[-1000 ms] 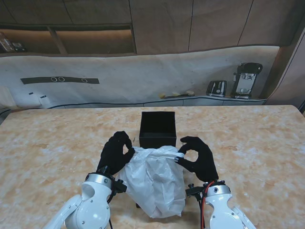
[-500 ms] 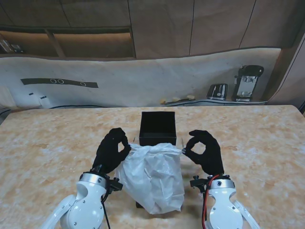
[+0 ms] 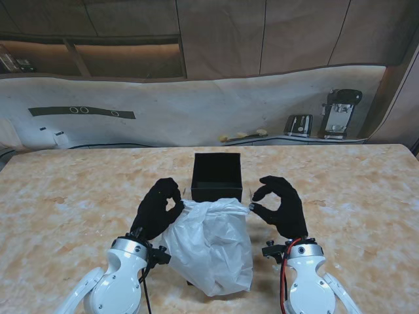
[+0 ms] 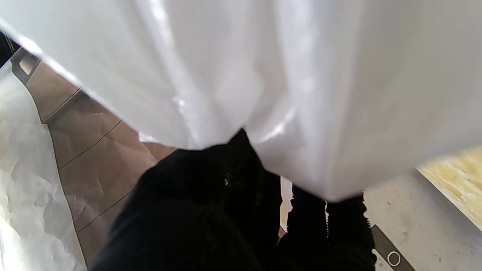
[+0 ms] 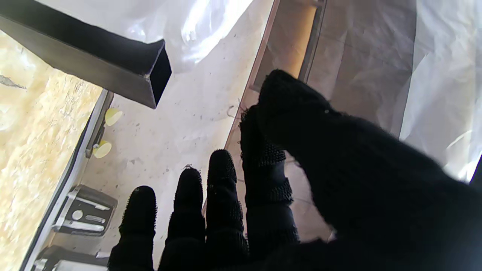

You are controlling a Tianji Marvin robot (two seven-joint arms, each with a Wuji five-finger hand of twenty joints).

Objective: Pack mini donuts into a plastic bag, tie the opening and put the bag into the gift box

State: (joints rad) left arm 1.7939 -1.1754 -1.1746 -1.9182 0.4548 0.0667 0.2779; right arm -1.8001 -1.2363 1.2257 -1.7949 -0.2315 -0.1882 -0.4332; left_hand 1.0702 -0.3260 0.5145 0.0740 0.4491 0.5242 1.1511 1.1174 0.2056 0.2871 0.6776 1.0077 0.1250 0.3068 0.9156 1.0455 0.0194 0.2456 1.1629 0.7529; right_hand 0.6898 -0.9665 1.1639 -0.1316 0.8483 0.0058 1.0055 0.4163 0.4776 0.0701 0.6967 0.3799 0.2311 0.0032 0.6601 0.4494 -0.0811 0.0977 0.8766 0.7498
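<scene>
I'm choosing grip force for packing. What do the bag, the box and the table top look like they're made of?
Bag: thin, milky, half-see-through plastic film, glossy, with crinkles and soft folds. Box: stiff, matte black, sharp-edged, open-topped; probably card, though I cannot be sure. Table top: beige veined marble pattern, smooth; stone or laminate, unclear.

On the table [image 3: 65,196] there is one white plastic bag [image 3: 211,248] and one black gift box [image 3: 217,175] just behind the bag. Two black-gloved hands flank the bag: one left hand [image 3: 157,209], one right hand [image 3: 278,206]. No donuts can be counted.
</scene>
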